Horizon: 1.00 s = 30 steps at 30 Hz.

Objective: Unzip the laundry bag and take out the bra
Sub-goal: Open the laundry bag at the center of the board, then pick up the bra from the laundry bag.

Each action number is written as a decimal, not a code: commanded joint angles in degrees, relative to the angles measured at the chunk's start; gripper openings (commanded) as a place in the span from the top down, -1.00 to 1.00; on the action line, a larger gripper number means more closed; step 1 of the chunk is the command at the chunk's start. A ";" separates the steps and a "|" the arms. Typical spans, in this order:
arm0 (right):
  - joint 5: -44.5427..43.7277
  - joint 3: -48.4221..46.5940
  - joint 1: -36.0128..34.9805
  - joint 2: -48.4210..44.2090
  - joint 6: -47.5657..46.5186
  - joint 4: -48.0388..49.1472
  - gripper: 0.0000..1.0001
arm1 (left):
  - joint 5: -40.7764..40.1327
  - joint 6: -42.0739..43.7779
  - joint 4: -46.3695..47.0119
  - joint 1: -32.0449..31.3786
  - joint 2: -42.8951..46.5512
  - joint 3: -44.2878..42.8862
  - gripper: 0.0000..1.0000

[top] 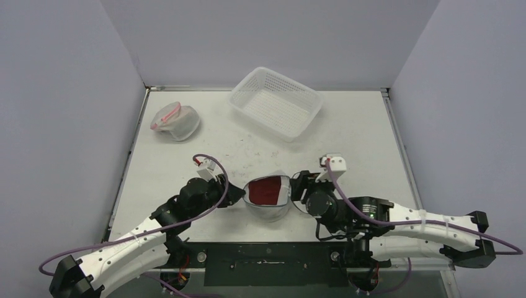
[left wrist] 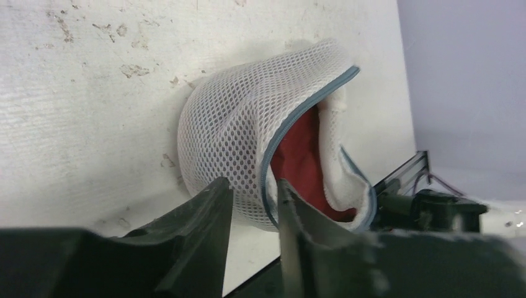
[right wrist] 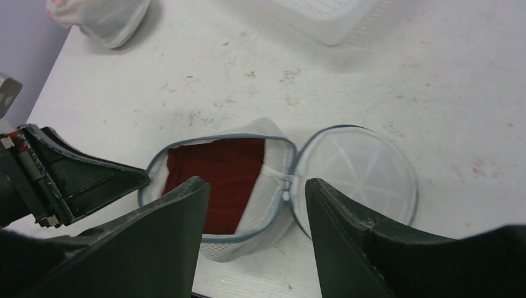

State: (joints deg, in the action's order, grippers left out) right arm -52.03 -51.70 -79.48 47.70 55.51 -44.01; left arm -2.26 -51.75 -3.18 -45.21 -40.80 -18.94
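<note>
Closest in are the two grippers, low by the near edge of the table. Between them sits the laundry bag — white mesh, unzipped, with its mouth facing up. The red bra lies inside it. The bag's round lid is flopped flat on the table to the right, so bag and lid make a line from left to right.

The left gripper has its fingers a little apart, with the bag's left side right at their tips. It grips nothing that I can see. The right gripper is spread wide by the bag's right side and holds nothing.

Far back sit a white basket and another mesh bag — well apart from all this.
</note>
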 commanded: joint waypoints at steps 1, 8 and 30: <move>9.20 -1.17 0.18 9.72 -14.53 20.07 -0.09 | -0.79 -0.01 -6.93 0.54 3.01 -5.47 0.05; 18.24 3.00 1.92 22.60 -17.06 32.91 0.25 | 2.90 -0.78 -12.18 0.70 4.80 -7.93 -0.57; 19.98 10.18 -2.49 27.18 -13.42 39.05 0.38 | 5.87 3.52 -4.61 0.76 -6.58 -7.61 0.70</move>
State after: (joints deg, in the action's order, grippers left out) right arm -29.98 -40.91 -81.30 74.94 41.01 -5.78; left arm 3.70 -50.48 -12.36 -44.80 -47.27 -24.56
